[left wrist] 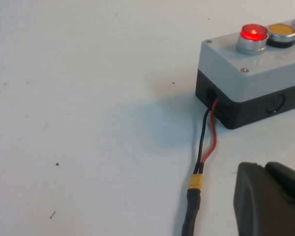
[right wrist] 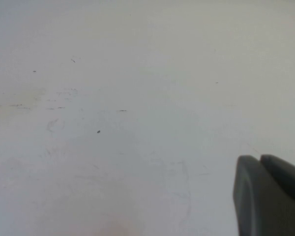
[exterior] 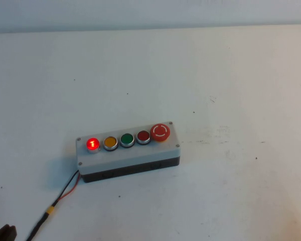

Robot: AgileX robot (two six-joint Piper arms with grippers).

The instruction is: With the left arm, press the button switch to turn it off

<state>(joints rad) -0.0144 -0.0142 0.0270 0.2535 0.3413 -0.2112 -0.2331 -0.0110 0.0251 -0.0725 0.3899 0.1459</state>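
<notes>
A: Saw what underfoot?

B: Saw a white matte table (exterior: 231, 75), scuffed and specked with dark marks, and a pale grey-blue wall (exterior: 140, 12) along the far edge.

A: Read any writing?

B: Made out only a "1" glowing on the button switch (exterior: 93, 143). Noted a white ring mark on the large red mushroom button (exterior: 160, 132). Found no brand legible.

A: Placed the switch where?

B: Placed it at the left end of a row of 5 on the grey box (exterior: 130, 154), lit bright red, raised in a silver ring. Counted onward a yellow button (exterior: 110, 142), a green button (exterior: 127, 139), a darker red button (exterior: 143, 135), then the mushroom at the right end. Spotted a black base (exterior: 130, 171) under the grey lid, flat on the table left of centre, slightly skewed.

A: Noticed anything else nearby?

B: Traced red and black wires (exterior: 70, 185) out of the box's left end to a yellow connector (exterior: 50, 211), then into a black cable toward the front edge.

A: And the grippers?

B: Caught the left gripper (left wrist: 263, 167) at the front-left corner, beside that cable, short of the box and touching nothing, its fingers pressed together. Found the right gripper (right wrist: 259, 158) only in its own wrist view, over bare table, fingers likewise pressed together, holding nothing. Saw nothing blocking the switch from above.
</notes>
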